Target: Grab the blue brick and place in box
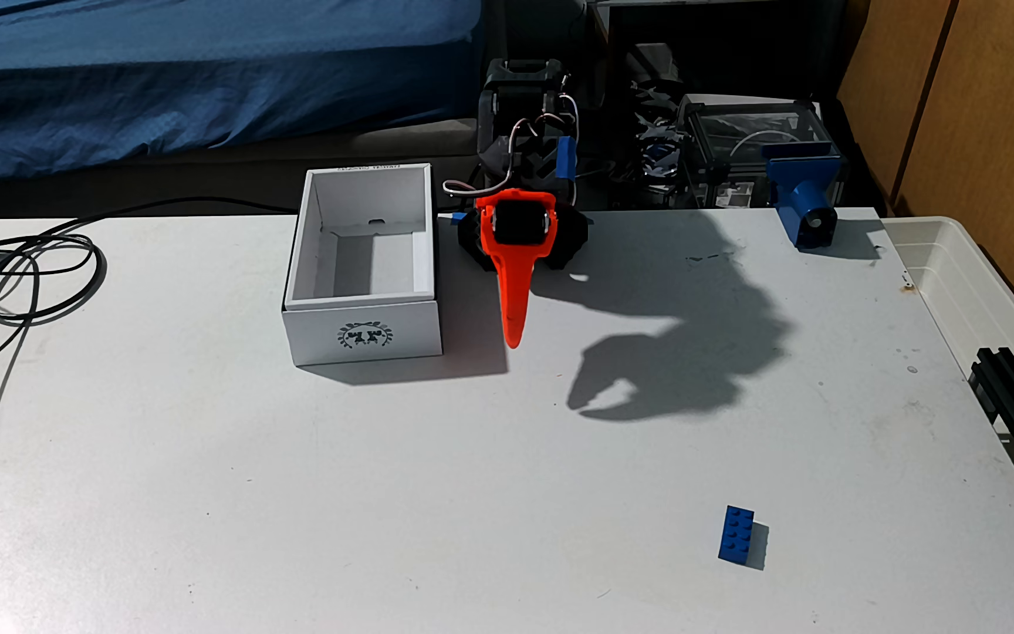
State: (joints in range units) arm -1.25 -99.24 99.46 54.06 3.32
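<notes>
Fixed view, looking across the surface (248, 487) toward the arm's base at the far edge.

Pincer (514, 338): orange finger points down and toward the camera, tip hanging above the surface just beside the box's near right corner. It grips nothing. Seen edge-on, so the finger spread itself is hard to read; its shadow (602, 402), thrown off to the right, shows two tips with a thin sliver of light between them, but the pincer is shut.

Blue brick (737, 534): lies studs-up near the near right corner of the surface, long side running roughly toward the far edge. Well apart from the pincer and from the box. Nothing crowds it, so approach looks free from above.

Box (364, 332): white, open top, empty inside, logo facing the camera. Sits at the far edge, left of the arm's base, probably within easy reach for a drop.

Also noted: cables (35, 274) looped at the far left corner; blue clamp-like part (803, 201) at the far right corner.

Judgement: grab not yet begun; the reach to the brick comes first.
</notes>
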